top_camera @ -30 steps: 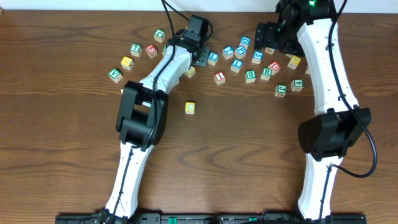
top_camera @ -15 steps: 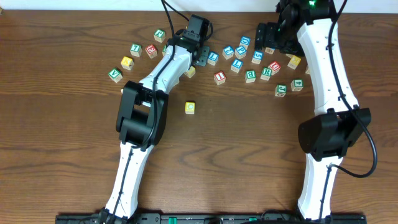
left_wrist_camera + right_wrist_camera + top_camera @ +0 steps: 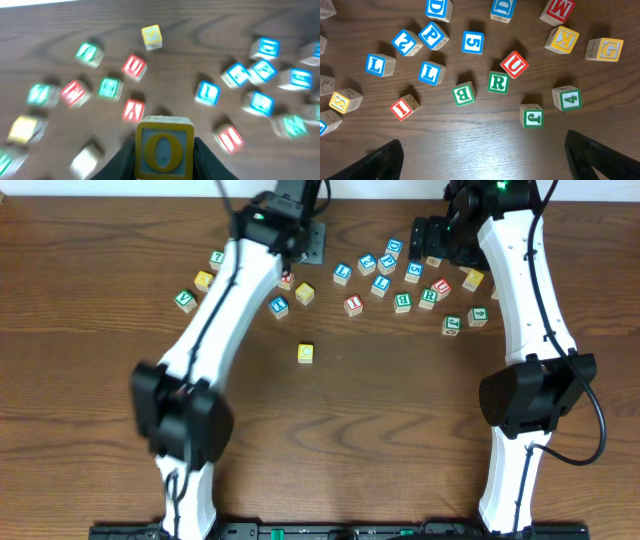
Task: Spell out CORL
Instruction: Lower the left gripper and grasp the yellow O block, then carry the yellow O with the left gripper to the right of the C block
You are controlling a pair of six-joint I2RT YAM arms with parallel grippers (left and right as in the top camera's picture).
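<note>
Block count ahead of the right gripper (image 3: 481, 140), right wrist view: seven blue-printed blocks (image 3: 431, 73), four green-printed blocks (image 3: 498, 82), three red-printed blocks (image 3: 514, 64), three yellow-printed blocks (image 3: 561, 40). Blocks cut off at the left edge are not counted. Between the left gripper (image 3: 164, 155) fingers: one O block (image 3: 164, 147). Robot arms (image 3: 520, 290) in the overhead view: two.

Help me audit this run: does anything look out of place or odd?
Nothing damaged. One yellow wooden block sits alone, apart from the scattered letter blocks, seemingly placed deliberately. The left gripper holds a yellow-framed O block.
</note>
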